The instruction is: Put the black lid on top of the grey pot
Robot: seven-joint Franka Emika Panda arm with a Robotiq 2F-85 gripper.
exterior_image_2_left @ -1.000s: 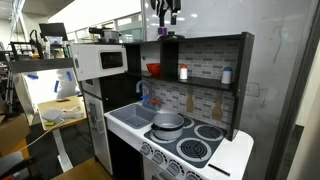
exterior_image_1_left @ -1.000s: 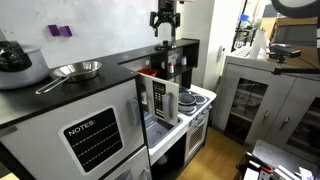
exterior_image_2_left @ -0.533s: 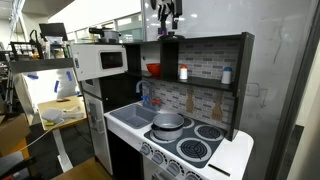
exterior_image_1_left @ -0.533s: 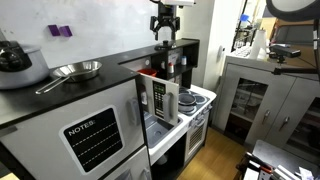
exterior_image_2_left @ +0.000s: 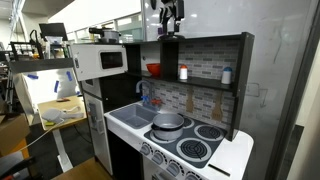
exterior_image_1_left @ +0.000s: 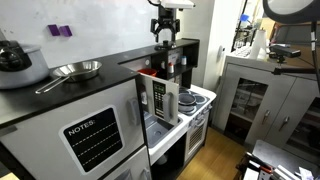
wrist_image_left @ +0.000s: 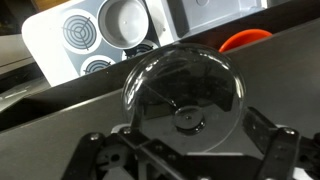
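The lid is a round see-through dome with a black knob. It lies flat on the dark top of the toy kitchen's upper shelf. My gripper hangs just above it, open, with one finger on each side of the lid and touching nothing. In both exterior views the gripper is over the shelf top. The grey pot stands on the stove's front burner, well below, and shows in the wrist view too.
A red bowl and small jars sit on the shelf under the top board. A sink is beside the stove, and a microwave stands on the fridge unit. A steel pan lies on the counter.
My gripper has come down a little toward the lid on the shelf top. Nothing else has moved.
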